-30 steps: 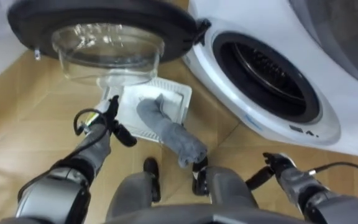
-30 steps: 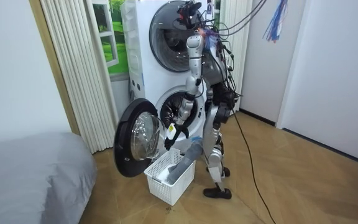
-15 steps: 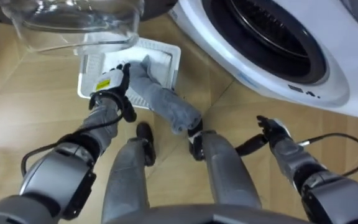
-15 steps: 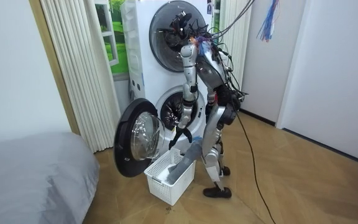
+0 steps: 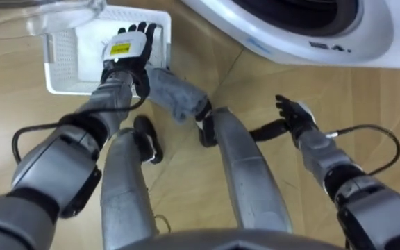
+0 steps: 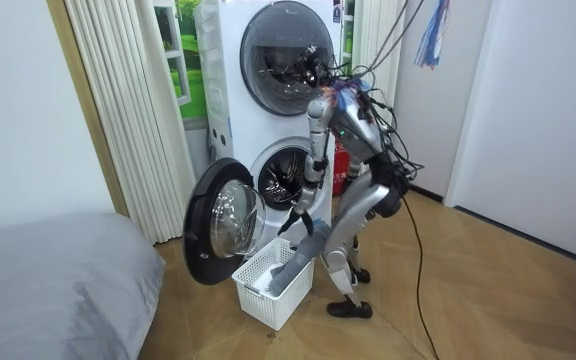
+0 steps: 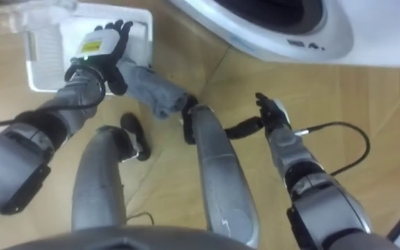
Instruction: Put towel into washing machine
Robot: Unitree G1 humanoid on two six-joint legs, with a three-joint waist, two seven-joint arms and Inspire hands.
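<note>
At the pickup step, my left hand (image 5: 132, 45) hung spread over the grey towel (image 5: 177, 95) draped across the laundry basket (image 5: 60, 64) rim, my right hand (image 5: 292, 113) loosely open, and I judged the next move a clasp on that towel.

The basket (image 5: 57, 48) is sitting in the frame's upper left, with the towel (image 5: 176, 94) hanging over its right rim toward the centre. The left hand (image 5: 132, 43) is hovering over that rim. The washing machine (image 5: 380, 38) is occupying the upper right, and the right hand (image 5: 294, 114) is hanging below it, right of centre.
</note>
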